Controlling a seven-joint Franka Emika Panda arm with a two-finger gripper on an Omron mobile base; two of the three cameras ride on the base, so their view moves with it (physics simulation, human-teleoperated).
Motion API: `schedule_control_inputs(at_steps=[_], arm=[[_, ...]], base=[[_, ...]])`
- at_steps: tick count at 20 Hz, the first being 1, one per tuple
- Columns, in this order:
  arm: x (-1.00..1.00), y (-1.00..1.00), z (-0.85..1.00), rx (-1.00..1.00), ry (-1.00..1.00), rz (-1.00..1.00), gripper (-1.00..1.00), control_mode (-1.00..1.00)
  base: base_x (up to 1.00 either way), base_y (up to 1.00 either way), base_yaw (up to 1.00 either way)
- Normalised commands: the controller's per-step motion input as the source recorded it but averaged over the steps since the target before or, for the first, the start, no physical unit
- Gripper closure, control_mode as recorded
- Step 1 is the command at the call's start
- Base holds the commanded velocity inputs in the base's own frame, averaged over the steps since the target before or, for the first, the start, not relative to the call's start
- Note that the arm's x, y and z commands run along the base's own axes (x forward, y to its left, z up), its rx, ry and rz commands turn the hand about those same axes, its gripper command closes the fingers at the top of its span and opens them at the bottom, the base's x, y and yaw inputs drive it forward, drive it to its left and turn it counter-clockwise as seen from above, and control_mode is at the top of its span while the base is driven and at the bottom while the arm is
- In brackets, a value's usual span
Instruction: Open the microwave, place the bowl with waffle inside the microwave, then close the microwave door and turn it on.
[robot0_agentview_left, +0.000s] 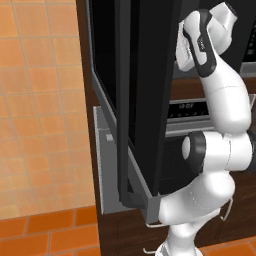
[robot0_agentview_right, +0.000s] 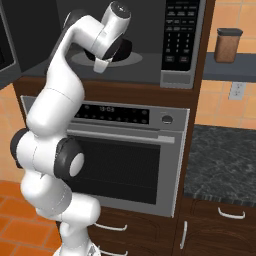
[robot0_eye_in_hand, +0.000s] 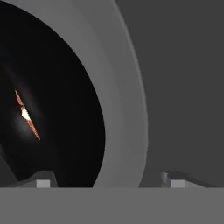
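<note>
Now | wide black glass microwave door (robot0_agentview_left: 145, 95) swung open, frame centre | small black bowl (robot0_eye_in_hand: 57, 100) with orange waffle (robot0_eye_in_hand: 27, 117) set inside | two-finger gripper (robot0_eye_in_hand: 107, 181) spread wide around the rim, nothing clamped | door closing, switching-on left

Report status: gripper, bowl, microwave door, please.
Gripper open, inside microwave. Bowl with waffle on turntable, not gripped. Door open wide, arm blocking.

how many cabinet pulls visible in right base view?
4: white cabinet pulls, one under the oven, one low by the arm's base, one and one vertical under the counter. More may sit behind the arm.
</note>
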Motion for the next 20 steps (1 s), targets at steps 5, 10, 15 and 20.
schedule_control_inputs(at_steps=[5,10,15,20], arm=[[-1.00,0.00,0.01,-0.03,-0.10,0.02,-1.00,-1.00],[-1.00,0.00,-0.06,-0.10,-0.15,0.02,-1.00,-1.00],[-1.00,0.12,0.01,-0.19,-0.09,0.05,-1.00,-1.00],[-1.00,0.20,-0.12,-0.27,-0.02,0.16,-1.00,-1.00]], base=[[0.00,0.00,0.00],[0.00,0.00,0.00],[0.00,0.00,0.00],[0.00,0.00,0.00]])
